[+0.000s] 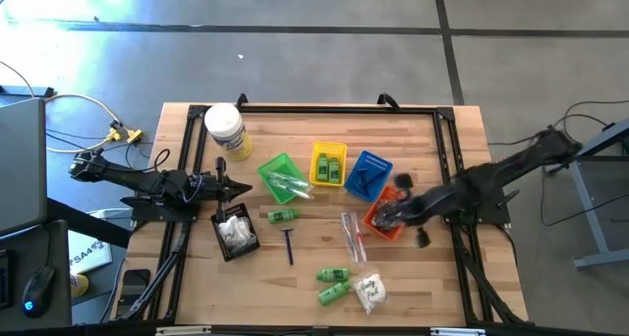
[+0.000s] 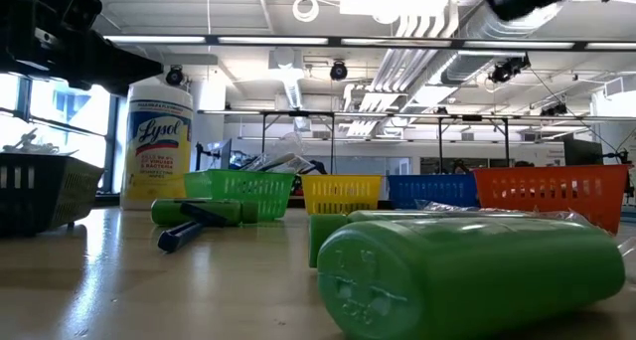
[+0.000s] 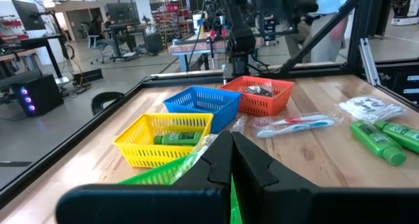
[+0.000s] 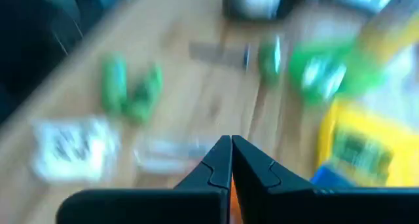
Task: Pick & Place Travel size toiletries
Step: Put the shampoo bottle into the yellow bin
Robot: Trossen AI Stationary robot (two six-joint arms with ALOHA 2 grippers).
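Toiletries lie loose on the wooden table: a green bottle (image 1: 283,215), a dark razor (image 1: 289,245), clear-wrapped sticks (image 1: 352,233), two more green bottles (image 1: 334,284) and a white sachet (image 1: 370,292). My right gripper (image 1: 380,216) hovers shut over the orange basket (image 1: 391,230), which holds a dark pouch (image 3: 258,90). The right wrist view shows nothing between its fingers (image 4: 230,145). My left gripper (image 1: 243,187) waits shut at the table's left, above the black basket (image 1: 234,230) of white sachets, its fingers (image 3: 231,145) pointing level toward the baskets.
A green basket (image 1: 282,176) with wrapped sticks, a yellow basket (image 1: 329,164) with green bottles and a blue basket (image 1: 368,174) stand in a row mid-table. A big white jar (image 1: 224,130) stands at the far left. Black frame rails (image 1: 447,149) border the table.
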